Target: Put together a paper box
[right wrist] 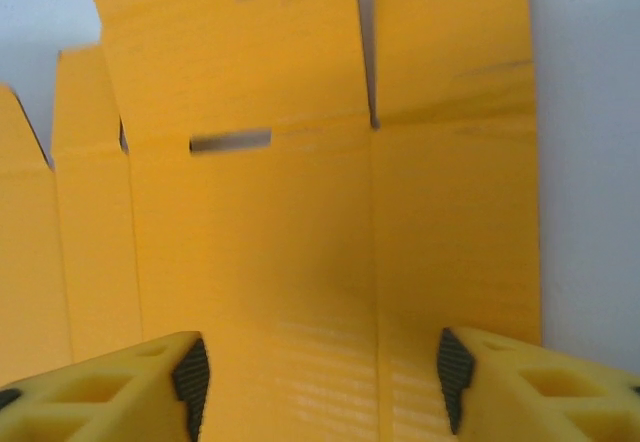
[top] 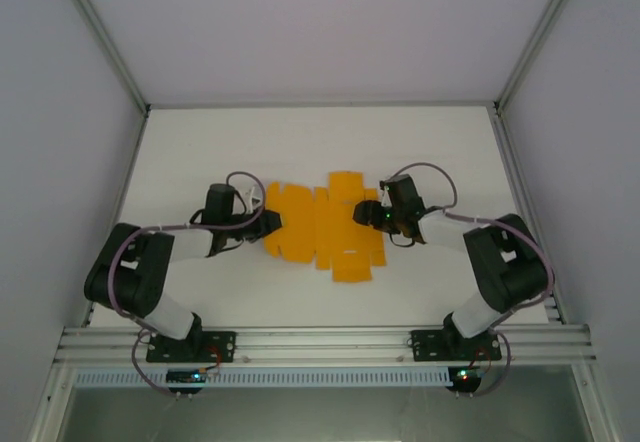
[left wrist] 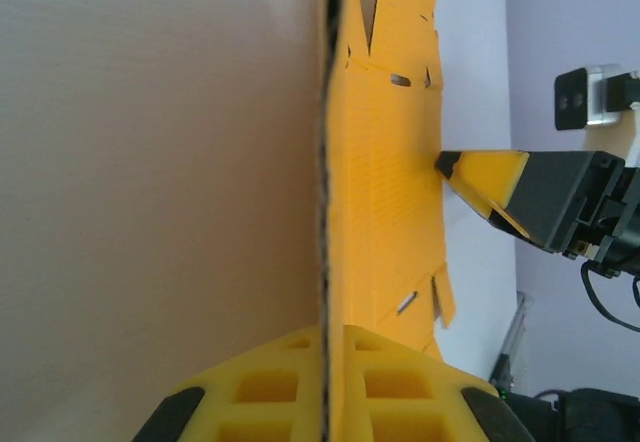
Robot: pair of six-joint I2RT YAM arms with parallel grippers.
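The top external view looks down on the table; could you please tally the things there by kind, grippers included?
Flat orange-yellow die-cut card sheet: 1
Two-finger grippers with yellow fingers: 2 (left gripper shut on the sheet's edge, right gripper open over the sheet)
Total: 3

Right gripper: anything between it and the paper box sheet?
Nothing visible. The right gripper is open with the flat paper box directly ahead of its fingers. The left gripper is shut on the sheet's opposite edge, clear of that path.
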